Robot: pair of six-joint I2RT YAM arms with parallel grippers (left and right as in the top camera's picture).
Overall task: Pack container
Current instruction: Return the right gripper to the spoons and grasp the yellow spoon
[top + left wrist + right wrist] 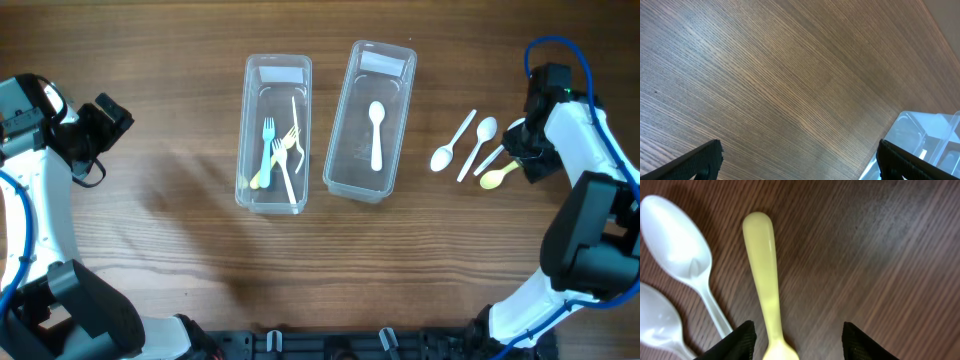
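Two clear plastic containers stand mid-table. The left container point(250, 150) holds several forks, teal, yellow and white. The right container point(400, 110) holds one white spoon point(377, 130). On the table to the right lie three white spoons point(452, 145) and a yellow spoon point(497, 176). My right gripper point(527, 152) is open low over the yellow spoon point(765, 275), its fingers on either side of the handle, not closed on it. My left gripper point(800, 160) is open and empty at the far left, over bare wood.
In the right wrist view two white spoons point(685, 250) lie just left of the yellow one, close to the left finger. A corner of the left container point(925, 135) shows in the left wrist view. The table is dark wood.
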